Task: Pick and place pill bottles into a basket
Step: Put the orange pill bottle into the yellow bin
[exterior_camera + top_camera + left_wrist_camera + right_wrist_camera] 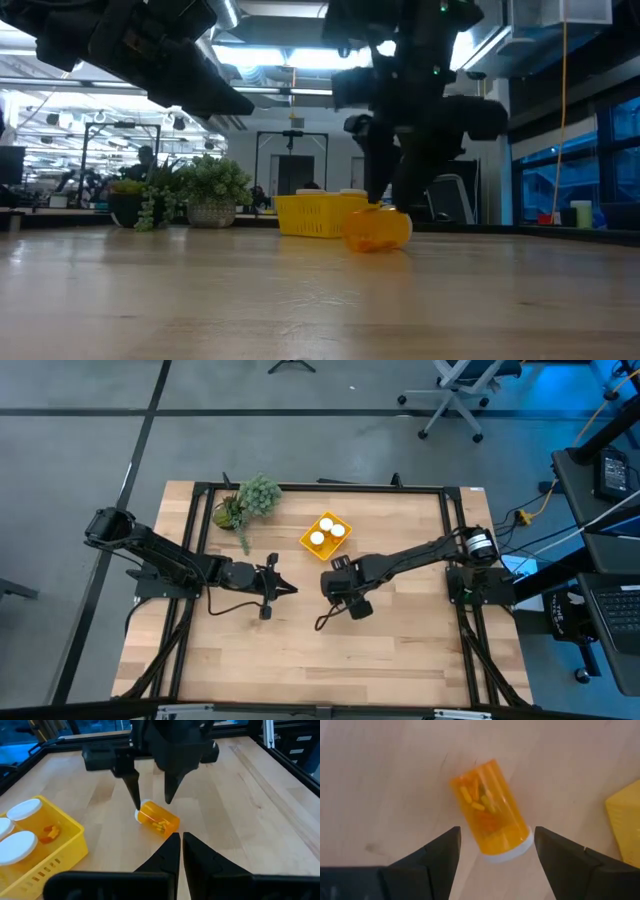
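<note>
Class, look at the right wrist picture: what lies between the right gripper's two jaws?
A pill bottle lying on its side on the table, white cap toward the open right gripper, untouched by either jaw.

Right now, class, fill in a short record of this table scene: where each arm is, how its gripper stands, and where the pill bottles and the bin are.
bin: small bright yellow square plastic basket, far middle of the wooden table
bottles in bin: three white round caps visible
loose bottle: orange translucent pill bottle lying on its side near the basket
right gripper: open, fingers either side of the loose bottle, not closed on it
left gripper: shut, holding nothing, pointing at the loose bottle
other: green leafy plant at the far left
</note>
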